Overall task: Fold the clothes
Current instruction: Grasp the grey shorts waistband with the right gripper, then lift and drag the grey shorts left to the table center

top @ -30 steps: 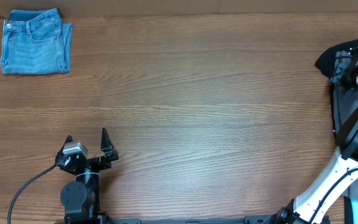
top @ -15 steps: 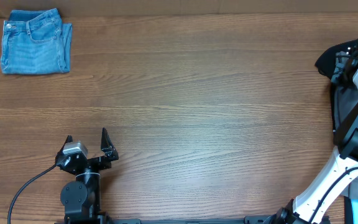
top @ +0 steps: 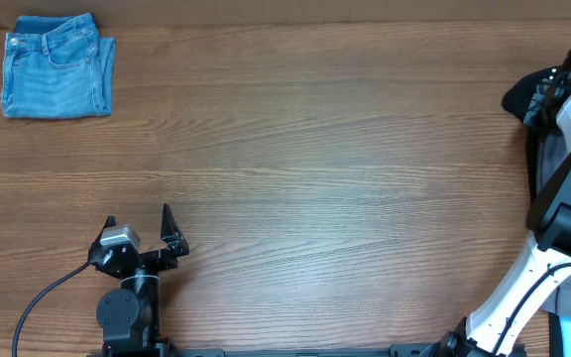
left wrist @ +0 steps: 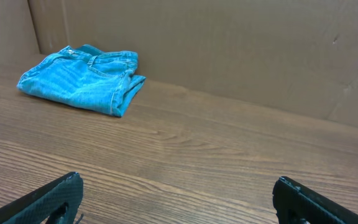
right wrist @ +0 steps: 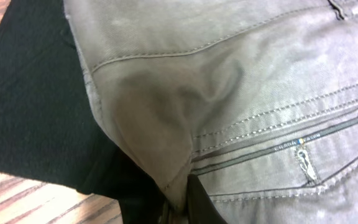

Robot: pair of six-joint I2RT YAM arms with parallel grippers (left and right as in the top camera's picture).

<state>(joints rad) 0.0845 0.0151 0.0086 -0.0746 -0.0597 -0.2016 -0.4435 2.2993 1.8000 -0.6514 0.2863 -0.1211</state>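
The clothes, grey shorts with stitched seams, fill the right wrist view and lie over a black cloth. My right gripper is shut on a pinched fold of the grey fabric at the bottom of that view. In the overhead view, the right gripper is at the table's far right edge, over the dark heap, with grey cloth below it. My left gripper stands open near the front left, its fingers wide apart over bare wood, holding nothing.
Folded blue jeans lie in the far left corner, also seen in the left wrist view. A cardboard wall backs the wooden table. The right arm's white links run along the right edge.
My right gripper has closed on a fold of the grey shorts and shifted slightly toward the far right. The left arm has not moved.
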